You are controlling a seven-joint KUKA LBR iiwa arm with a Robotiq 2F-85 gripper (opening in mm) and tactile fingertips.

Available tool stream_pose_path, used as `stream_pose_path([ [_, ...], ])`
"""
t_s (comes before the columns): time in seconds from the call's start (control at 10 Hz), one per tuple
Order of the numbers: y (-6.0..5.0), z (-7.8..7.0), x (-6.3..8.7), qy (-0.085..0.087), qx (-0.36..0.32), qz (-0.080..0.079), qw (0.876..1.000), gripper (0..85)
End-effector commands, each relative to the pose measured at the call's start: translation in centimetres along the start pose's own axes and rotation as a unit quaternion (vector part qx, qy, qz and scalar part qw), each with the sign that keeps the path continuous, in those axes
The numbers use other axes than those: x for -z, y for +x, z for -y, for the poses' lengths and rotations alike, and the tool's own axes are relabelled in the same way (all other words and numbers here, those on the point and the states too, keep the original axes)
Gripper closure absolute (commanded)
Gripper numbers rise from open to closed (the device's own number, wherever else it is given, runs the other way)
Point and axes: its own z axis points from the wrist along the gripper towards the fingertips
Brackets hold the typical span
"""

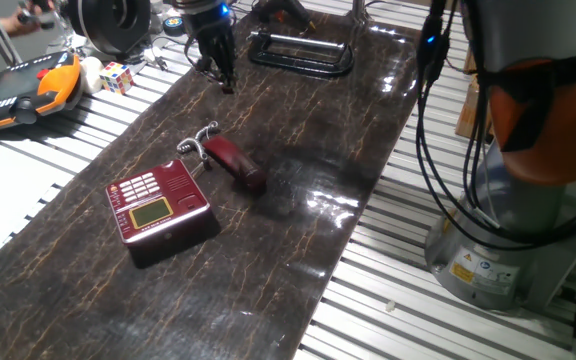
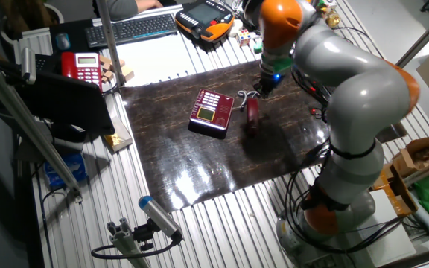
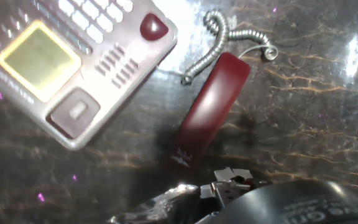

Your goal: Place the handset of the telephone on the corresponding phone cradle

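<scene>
The dark red telephone (image 1: pixel 158 205) lies on the dark mat, display and keypad up; it also shows in the other fixed view (image 2: pixel 211 112) and the hand view (image 3: pixel 73 62). Its phone cradle (image 1: pixel 184 190) is the empty strip beside the keypad (image 3: pixel 114 65). The dark red handset (image 1: pixel 234 163) lies flat on the mat just right of the phone (image 2: pixel 252 114), apart from it (image 3: pixel 210 109). Its curly cord (image 3: pixel 229 43) is at the far end. My gripper (image 1: pixel 223 78) hangs above the mat beyond the handset (image 2: pixel 264 85). Its fingers are too dark to tell open from shut.
An orange-black device (image 1: pixel 23 90) and a colour cube (image 1: pixel 118 77) lie off the mat's far left. A black frame (image 1: pixel 303 52) sits at the mat's far end. The robot base (image 1: pixel 528 200) stands right. Another red phone (image 2: pixel 84 68) and a keyboard (image 2: pixel 132 28) lie on a desk.
</scene>
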Motion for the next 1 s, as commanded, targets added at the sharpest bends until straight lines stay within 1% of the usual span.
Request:
stream_pose_path([
  [0.0, 0.0, 0.0, -0.1, -0.007, -0.022, -0.006, 1.000, 83.0],
  [0.1, 0.0, 0.0, -0.1, -0.006, -0.030, -0.019, 0.999, 83.0],
  [0.2, 0.0, 0.0, -0.1, -0.011, -0.043, -0.038, 0.998, 83.0],
  [0.3, 0.0, 0.0, -0.1, -0.003, -0.063, -0.051, 0.997, 83.0],
  [0.4, 0.0, 0.0, -0.1, 0.015, -0.076, -0.051, 0.996, 83.0],
  [0.5, 0.0, 0.0, -0.1, 0.011, -0.082, -0.050, 0.995, 83.0],
  [0.6, -0.2, -0.2, -0.5, 0.005, -0.090, -0.059, 0.994, 83.0],
  [0.7, -0.6, -0.5, -1.0, -0.002, -0.104, -0.065, 0.992, 76.7],
  [0.8, -1.0, -1.0, -1.3, 0.001, -0.124, -0.073, 0.990, 55.0],
  [0.9, -1.4, -1.5, -1.7, 0.000, -0.142, -0.081, 0.987, 41.7],
])
